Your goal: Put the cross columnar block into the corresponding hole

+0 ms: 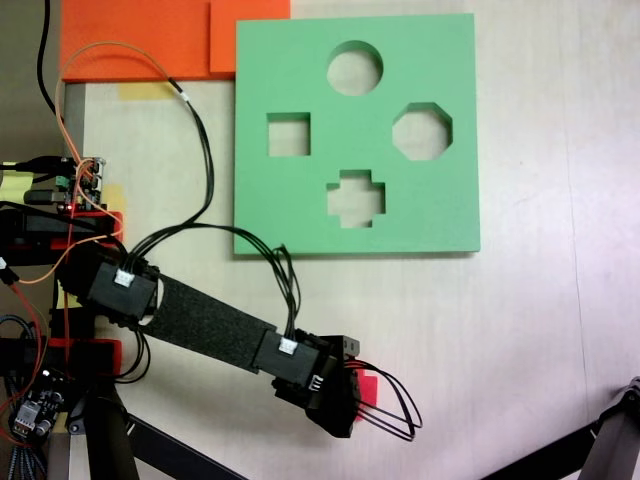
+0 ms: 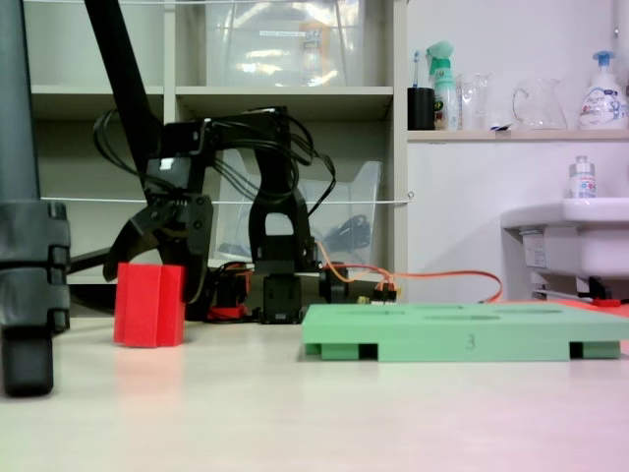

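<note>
A: Where do we see the block [image 2: 148, 304]?
B: Upright on the counter [image 2: 324, 413], well apart from the green board [image 2: 462, 332] and its cross hole [image 1: 356, 197].
A: And our end effector [image 2: 162, 246]?
B: Right behind the block's top, jaws spread, not pinching anything that we can see.
</note>
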You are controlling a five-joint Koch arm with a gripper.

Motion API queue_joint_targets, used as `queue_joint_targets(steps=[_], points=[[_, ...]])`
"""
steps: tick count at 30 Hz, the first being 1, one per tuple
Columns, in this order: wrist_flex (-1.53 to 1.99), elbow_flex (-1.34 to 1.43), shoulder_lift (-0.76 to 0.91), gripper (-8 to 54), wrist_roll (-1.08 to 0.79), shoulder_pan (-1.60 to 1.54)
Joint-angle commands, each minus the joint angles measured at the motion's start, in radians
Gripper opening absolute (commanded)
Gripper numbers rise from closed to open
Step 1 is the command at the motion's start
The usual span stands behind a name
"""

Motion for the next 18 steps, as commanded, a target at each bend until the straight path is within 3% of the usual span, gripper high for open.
queue_joint_targets(steps=[1, 3, 6, 18], points=[[0.038, 0.017, -0.015, 18.3, 0.005, 0.032], [0.063, 0.015, -0.015, 16.5, 0.008, 0.032], [0.118, 0.000, -0.008, 9.0, 0.008, 0.038], [0.261, -0.092, 0.135, 9.0, 0.011, -0.012]])
